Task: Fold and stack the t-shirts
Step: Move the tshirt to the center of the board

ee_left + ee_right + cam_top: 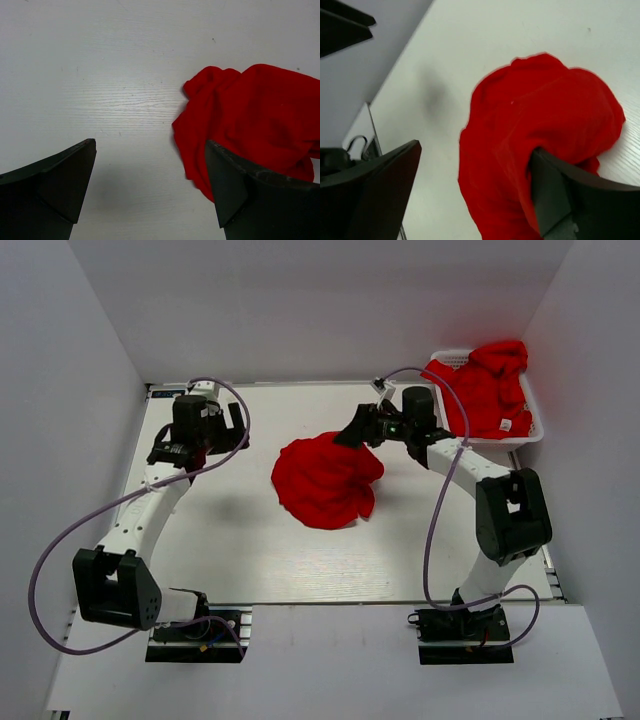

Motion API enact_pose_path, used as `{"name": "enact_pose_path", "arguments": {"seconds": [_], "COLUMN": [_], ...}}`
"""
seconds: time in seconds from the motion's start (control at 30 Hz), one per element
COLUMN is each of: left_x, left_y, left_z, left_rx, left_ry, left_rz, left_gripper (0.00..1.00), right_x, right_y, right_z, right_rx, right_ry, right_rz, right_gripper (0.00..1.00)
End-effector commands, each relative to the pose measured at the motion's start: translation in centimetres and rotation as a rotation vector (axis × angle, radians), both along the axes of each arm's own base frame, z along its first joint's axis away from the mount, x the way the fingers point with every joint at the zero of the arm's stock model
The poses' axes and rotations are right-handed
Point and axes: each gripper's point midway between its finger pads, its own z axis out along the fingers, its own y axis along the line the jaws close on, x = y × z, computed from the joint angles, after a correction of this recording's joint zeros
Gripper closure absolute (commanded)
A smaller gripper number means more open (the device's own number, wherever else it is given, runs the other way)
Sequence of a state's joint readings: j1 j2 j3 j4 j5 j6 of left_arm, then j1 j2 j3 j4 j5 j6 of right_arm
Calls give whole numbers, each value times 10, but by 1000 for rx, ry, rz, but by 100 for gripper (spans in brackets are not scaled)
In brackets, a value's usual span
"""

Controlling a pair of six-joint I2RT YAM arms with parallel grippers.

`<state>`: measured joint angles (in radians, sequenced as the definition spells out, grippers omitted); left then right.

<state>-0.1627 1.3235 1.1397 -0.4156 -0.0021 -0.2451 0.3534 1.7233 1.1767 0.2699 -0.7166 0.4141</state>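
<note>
On the middle of the table (220,530), a crumpled red t-shirt (328,480) lies heaped, the left gripper (150,144) just beside it over bare tabletop with fingers spread wide, holding nothing. At the heap's far edge the right gripper (475,149) has its fingers apart too, cloth touching one finger but not pinched. Farther back right, more red t-shirts (485,385) fill a white basket (448,358), one showing a white tag (507,426).
</note>
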Motion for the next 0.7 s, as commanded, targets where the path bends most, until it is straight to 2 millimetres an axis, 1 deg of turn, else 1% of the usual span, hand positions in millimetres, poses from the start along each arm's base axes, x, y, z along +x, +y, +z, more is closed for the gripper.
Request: {"name": "enact_pose_path", "arguments": {"seconds": [0.0, 0.03, 0.07, 0.1, 0.13, 0.17, 0.2, 0.23, 0.27, 0.3, 0.33, 0.37, 0.4, 0.43, 0.47, 0.5, 0.53, 0.57, 0.63, 0.67], "left_x": [-1, -1, -1, -1, -3, -2, -2, -1, 1, 2, 1, 4, 6, 10, 9, 12, 15, 16, 19, 20], "left_y": [1, 1, -4, -4, -6, -6, -6, -8, -11, -11, -12, -12, -13, -13, -13, -14, -15, -17, -23, -24], "left_z": [-6, -6, -10, -10, -12, -16, -16, -12, -13, -16, -16, -17, -13, -19, -25, -25, -25, -36, -43, -53], "left_rx": [-6, -6, -10, -10, -14, -12, -12, -20, -26, -25, -22, -15, -16, -13, -11, -11, -8, -10, -18, -20], "left_ry": [42, 42, 53, 53, 63, 75, 75, 68, 72, 81, 80, 80, 71, 89, 109, 109, 110, 140, 159, 185], "left_rz": [12, 12, -7, -7, -15, -15, -15, -25, -35, -35, -48, -53, -53, -53, -53, -53, -65, -74, -102, -109], "left_gripper": [1, 1, 1, 1, 1, 1, 1, 1, 1, 1, 1, 1, 1, 1, 1, 1, 1, 1, 1, 1], "right_x": [11, 13, 16, 24, 24, 34, 39, 33, 45, 45, 43, 43, 39, 37, 32, 27, 23, 12, 4, -2], "right_y": [0, -3, -6, -11, -15, -27, -30, -39, -56, -63, -69, -86, -92, -97, -110, -112, -114, -117, -120, -120], "right_z": [20, 14, 15, 17, 20, 17, 22, 20, 18, 18, 22, 16, 24, 23, 14, 22, 21, 15, 5, -4], "right_rx": [-57, -78, -96, -115, -132, -185, -209, -248, -306, -337, -356, -411, -415, -427, -458, -442, -444, -452, -468, -479], "right_ry": [-58, -33, -41, -55, -61, -66, -109, -86, -95, -108, -113, -110, -125, -125, -115, -137, -141, -131, -102, -79], "right_rz": [0, -22, -44, -87, -108, -200, -222, -243, -348, -374, -398, -475, -497, -513, -565, -574, -572, -568, -562, -550], "right_gripper": [10, 10, 10, 10, 10, 10, 10, 10, 10, 10, 10, 10, 10, 10, 10, 10, 10, 10, 10, 10]}}
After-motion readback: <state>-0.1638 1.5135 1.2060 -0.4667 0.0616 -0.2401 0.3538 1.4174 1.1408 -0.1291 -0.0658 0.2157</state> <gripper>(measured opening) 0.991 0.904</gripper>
